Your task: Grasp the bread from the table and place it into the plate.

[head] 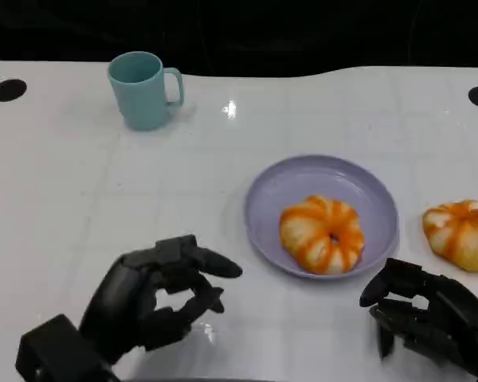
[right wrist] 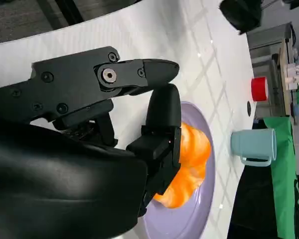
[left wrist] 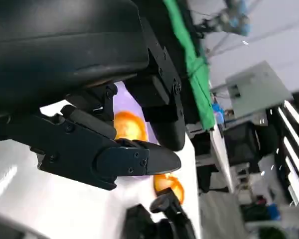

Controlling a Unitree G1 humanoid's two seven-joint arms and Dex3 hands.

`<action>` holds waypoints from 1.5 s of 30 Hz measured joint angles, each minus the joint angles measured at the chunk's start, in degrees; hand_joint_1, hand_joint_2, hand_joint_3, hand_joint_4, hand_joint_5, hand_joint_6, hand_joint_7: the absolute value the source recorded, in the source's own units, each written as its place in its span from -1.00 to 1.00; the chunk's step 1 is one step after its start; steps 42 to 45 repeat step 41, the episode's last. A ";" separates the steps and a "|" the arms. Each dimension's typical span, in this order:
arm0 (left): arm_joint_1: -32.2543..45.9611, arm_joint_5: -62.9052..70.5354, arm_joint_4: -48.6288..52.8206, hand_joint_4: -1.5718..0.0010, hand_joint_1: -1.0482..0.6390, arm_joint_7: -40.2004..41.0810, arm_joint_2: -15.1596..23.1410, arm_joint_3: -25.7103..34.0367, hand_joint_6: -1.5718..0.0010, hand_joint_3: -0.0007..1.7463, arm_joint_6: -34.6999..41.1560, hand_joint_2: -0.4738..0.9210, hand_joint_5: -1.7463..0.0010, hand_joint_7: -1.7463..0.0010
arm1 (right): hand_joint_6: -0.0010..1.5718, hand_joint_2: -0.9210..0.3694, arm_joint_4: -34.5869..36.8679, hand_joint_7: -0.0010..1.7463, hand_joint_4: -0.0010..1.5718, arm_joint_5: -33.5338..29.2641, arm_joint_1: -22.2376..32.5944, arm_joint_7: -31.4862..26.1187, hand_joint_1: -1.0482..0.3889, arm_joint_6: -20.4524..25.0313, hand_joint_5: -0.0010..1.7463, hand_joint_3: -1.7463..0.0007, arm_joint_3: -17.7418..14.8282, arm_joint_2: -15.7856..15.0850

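White table [head: 80, 183] — glossy, black backdrop behind, green cloth [left wrist: 197, 74] alongside

My white table [head: 80, 199] carries a teal mug [head: 143, 89] at the far left, a lavender plate [head: 271, 199] mid-table, and one bread [head: 460, 232] just right of it.

Head looks down; wrists close; share plate [head: 263, 199].

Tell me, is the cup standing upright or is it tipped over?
Upright. In the head view the cup stands on its base on the table, its round mouth facing up and its handle at the side.
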 measured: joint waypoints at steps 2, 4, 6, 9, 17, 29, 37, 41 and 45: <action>0.71 -1.99 -0.24 0.10 -0.53 -1.35 -0.37 0.42 0.18 -0.51 1.45 1.00 -0.77 -0.39 | -0.14 -1.00 0.01 0.59 -0.15 0.08 0.05 0.03 -0.26 -0.01 1.00 0.68 -0.04 0.00; 0.92 -3.84 -0.48 0.10 -0.57 -2.55 -1.11 1.35 0.20 -0.50 2.41 1.00 -0.83 -0.52 | -0.14 -1.00 0.01 0.59 -0.15 0.15 0.08 0.05 -0.26 0.07 1.00 0.68 -0.04 0.00; 1.04 -4.55 -0.55 0.13 -0.60 -3.02 -1.65 1.90 0.25 -0.50 3.23 1.00 -0.93 -0.69 | -0.14 -1.00 -0.06 0.59 -0.15 0.13 0.18 0.05 -0.26 0.09 1.00 0.68 0.00 0.00; 1.56 -9.01 -0.90 0.13 -0.63 -5.56 -2.65 2.73 0.29 -0.47 6.76 1.00 -0.99 -0.81 | -0.14 -1.00 -0.13 0.59 -0.15 0.51 0.31 0.33 -0.26 0.09 1.00 0.68 -0.01 0.00; 2.22 -13.05 -0.88 0.09 -0.63 -9.76 -4.53 5.55 0.30 -0.46 10.27 1.00 -1.00 -0.87 | -0.14 -1.00 -0.13 0.61 -0.14 1.32 0.48 0.88 -0.29 0.14 1.00 0.69 0.01 0.00; 2.32 -15.27 -0.89 0.07 -0.62 -11.86 -6.15 7.85 0.27 -0.53 15.03 1.00 -1.00 -0.85 | -0.14 -1.00 -0.38 0.60 -0.15 1.45 0.67 0.89 -0.29 0.18 1.00 0.70 0.12 -0.10; 2.28 -14.80 -0.28 0.07 -0.60 -13.34 -6.57 8.58 0.27 -0.52 14.67 1.00 -1.00 -0.81 | -0.14 -1.00 -0.66 0.59 -0.15 0.54 0.76 0.24 -0.28 0.16 1.00 0.70 0.26 -0.26; 2.18 -14.80 0.62 0.07 -0.60 -14.71 -6.78 8.76 0.26 -0.53 14.46 1.00 -1.00 -0.80 | -0.14 -1.00 -0.66 0.60 -0.15 0.57 0.76 0.29 -0.27 0.17 1.00 0.70 0.24 -0.29; 2.18 -14.80 0.62 0.07 -0.60 -14.71 -6.78 8.76 0.26 -0.53 14.46 1.00 -1.00 -0.80 | -0.14 -1.00 -0.66 0.60 -0.15 0.57 0.76 0.29 -0.27 0.17 1.00 0.70 0.24 -0.29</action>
